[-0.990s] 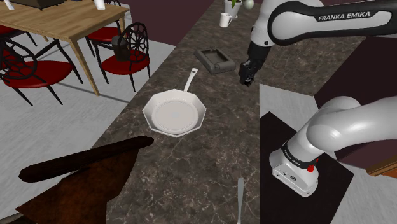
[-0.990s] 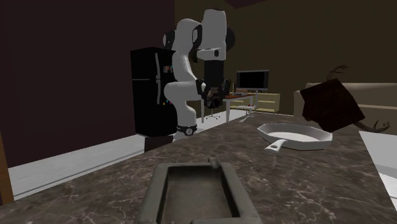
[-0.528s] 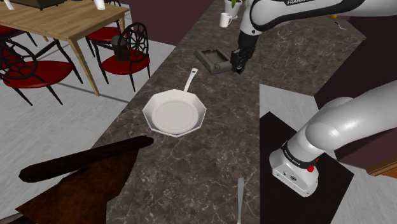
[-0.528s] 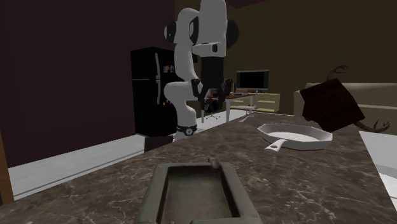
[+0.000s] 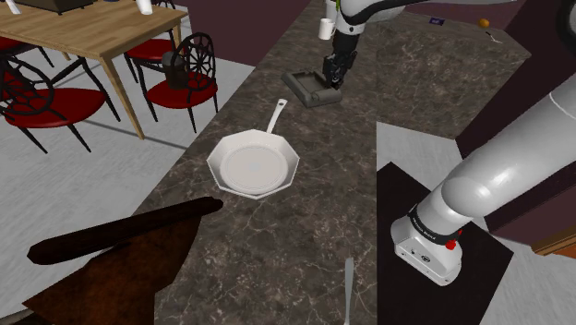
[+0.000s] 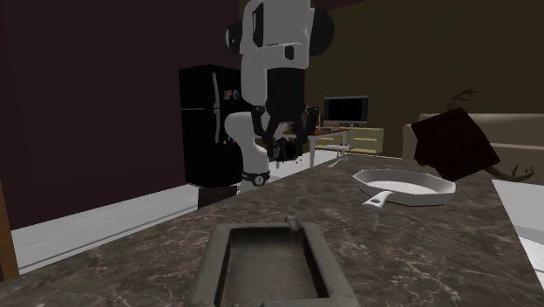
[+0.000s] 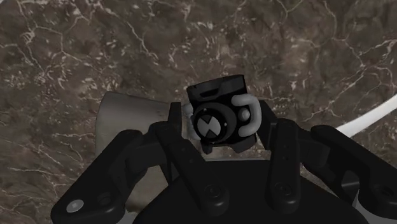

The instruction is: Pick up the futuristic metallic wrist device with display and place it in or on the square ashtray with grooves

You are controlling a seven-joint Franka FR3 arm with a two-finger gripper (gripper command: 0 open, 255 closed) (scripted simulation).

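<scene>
Gripper (image 5: 332, 74) clamped on black wrist device (image 7: 219, 113), above edge of grey square ashtray (image 5: 303, 90); shoulder view's upper centre, marble counter (image 5: 277, 231).

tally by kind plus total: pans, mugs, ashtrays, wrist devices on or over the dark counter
pan: 1
mug: 1
ashtray: 1
wrist device, clasped in the end effector above the ashtray: 1
total: 4
</scene>
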